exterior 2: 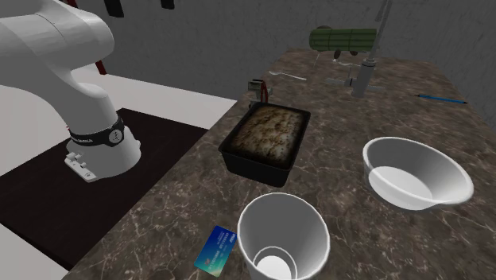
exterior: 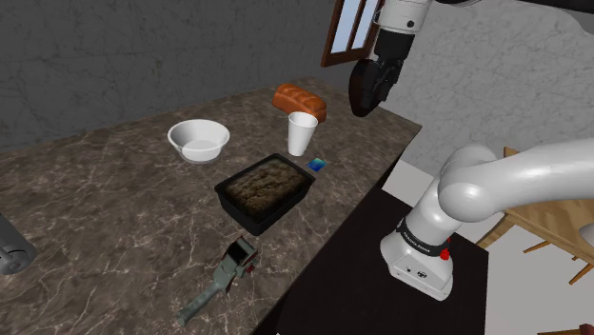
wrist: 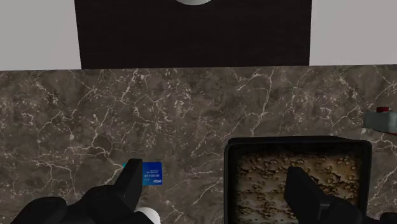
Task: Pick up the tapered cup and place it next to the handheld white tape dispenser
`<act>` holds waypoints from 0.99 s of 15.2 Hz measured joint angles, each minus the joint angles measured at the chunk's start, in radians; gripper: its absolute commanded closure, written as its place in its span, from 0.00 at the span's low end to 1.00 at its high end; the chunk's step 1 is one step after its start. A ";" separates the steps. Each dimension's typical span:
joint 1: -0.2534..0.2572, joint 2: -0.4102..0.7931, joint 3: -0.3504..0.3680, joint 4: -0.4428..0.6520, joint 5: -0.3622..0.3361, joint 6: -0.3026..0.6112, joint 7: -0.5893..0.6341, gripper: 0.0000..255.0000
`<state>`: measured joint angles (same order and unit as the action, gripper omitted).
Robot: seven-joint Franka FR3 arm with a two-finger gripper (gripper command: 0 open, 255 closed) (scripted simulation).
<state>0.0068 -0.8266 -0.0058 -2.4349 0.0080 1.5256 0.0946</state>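
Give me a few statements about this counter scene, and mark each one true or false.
1. The white cup stands upright on the counter. True.
2. The gripper is shut on the cup. False: its fingers are open, it is apart from the cup and it holds nothing.
3. The blue card lies inside the black tray. False: it lies on the counter beside the tray.
4. The white bowl sits upright. True.

arm (exterior: 495, 186): glossy white | joint band (exterior 2: 95, 137): black, white lettering | tool (exterior: 365, 103): all black
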 measured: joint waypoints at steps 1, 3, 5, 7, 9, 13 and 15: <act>0.000 0.000 0.000 0.000 0.000 0.000 0.000 0.00; -0.001 0.038 -0.004 -0.002 -0.012 0.037 -0.013 0.00; 0.000 0.095 -0.005 -0.002 -0.025 0.089 -0.026 0.00; -0.001 0.155 -0.010 -0.001 -0.043 0.145 -0.043 0.00; -0.003 0.222 -0.015 0.005 -0.060 0.204 -0.059 0.00; -0.010 0.381 -0.028 0.041 -0.097 0.321 -0.092 0.00; -0.010 0.458 -0.028 0.066 -0.112 0.372 -0.099 0.00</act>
<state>-0.0031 -0.3681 -0.0335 -2.3692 -0.1040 1.8977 -0.0049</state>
